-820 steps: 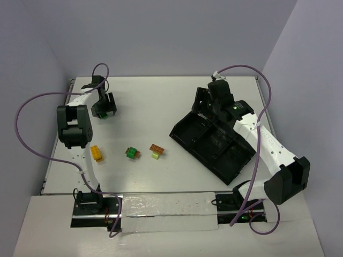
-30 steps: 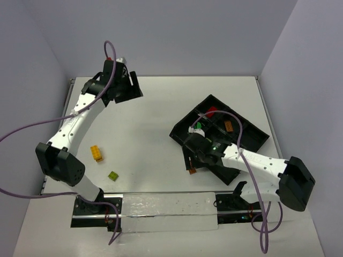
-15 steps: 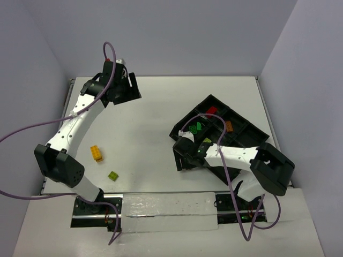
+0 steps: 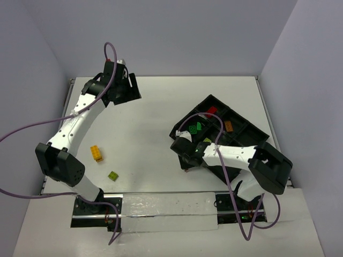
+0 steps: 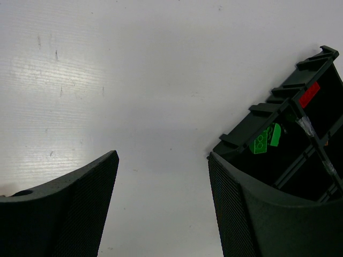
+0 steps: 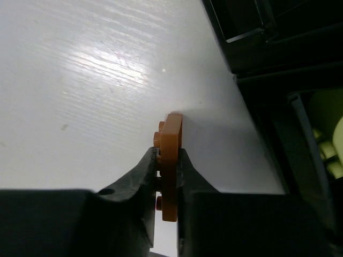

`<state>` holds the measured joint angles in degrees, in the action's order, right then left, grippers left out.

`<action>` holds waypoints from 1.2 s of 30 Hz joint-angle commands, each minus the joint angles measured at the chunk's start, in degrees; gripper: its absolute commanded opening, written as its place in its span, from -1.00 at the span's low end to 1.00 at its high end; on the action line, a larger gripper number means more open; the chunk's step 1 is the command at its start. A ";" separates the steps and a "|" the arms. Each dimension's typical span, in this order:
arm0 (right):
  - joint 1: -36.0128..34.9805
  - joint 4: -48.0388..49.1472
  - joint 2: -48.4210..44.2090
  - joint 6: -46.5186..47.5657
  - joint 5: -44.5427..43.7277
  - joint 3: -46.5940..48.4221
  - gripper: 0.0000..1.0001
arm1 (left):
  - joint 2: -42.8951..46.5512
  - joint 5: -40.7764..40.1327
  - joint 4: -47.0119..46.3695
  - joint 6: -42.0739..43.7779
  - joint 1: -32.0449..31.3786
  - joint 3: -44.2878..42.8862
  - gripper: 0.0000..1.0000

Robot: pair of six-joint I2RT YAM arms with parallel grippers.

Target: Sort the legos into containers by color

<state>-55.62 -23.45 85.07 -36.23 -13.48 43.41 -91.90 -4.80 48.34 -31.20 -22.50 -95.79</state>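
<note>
My right gripper is shut on a flat orange-brown lego, held on edge just over the white table beside the black tray's near-left wall. From above, that gripper is low at the tray's left corner. The tray holds green legos, a red one, an orange one and a pale yellow-green one in separate containers. My left gripper hangs open and empty at the back left; between its fingers only bare table shows.
A yellow lego and a yellow-green lego lie on the table at the front left. The left wrist view also catches the tray's corner with the green legos. Walls close the table in at the back and sides.
The right arm swung from over the tray down to its left corner, and its jaws closed on the orange-brown lego that lay on the table. The left arm rose from the table.
</note>
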 commanded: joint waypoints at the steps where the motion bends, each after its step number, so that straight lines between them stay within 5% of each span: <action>1: -0.96 -4.37 -3.91 2.02 -2.91 6.78 -0.99 | 0.04 -1.33 -0.08 0.52 0.18 0.32 0.50; 7: 0.56 -12.11 -12.71 3.59 -11.91 15.62 -1.00 | 0.62 -2.56 0.19 0.81 0.55 0.54 0.50; 10: 6.93 -17.26 -16.59 2.52 -16.93 18.83 -1.00 | 1.43 -3.52 0.43 1.05 1.13 0.87 0.50; 14: 23.11 -20.30 -22.81 0.05 -19.21 18.16 -1.00 | 2.49 -3.98 1.23 1.57 2.27 1.37 0.50; 23: 46.62 -19.40 -27.23 -1.34 -18.38 11.67 -1.00 | 3.77 -1.40 -0.20 1.38 2.90 4.17 0.50; 36: 58.26 -10.18 -25.47 0.11 -17.82 6.49 -1.00 | 3.67 1.19 -1.76 1.68 2.91 4.56 0.49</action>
<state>1.46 -38.88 59.73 -35.53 -31.63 50.69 -90.43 -4.82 48.64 -30.59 -19.77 -90.45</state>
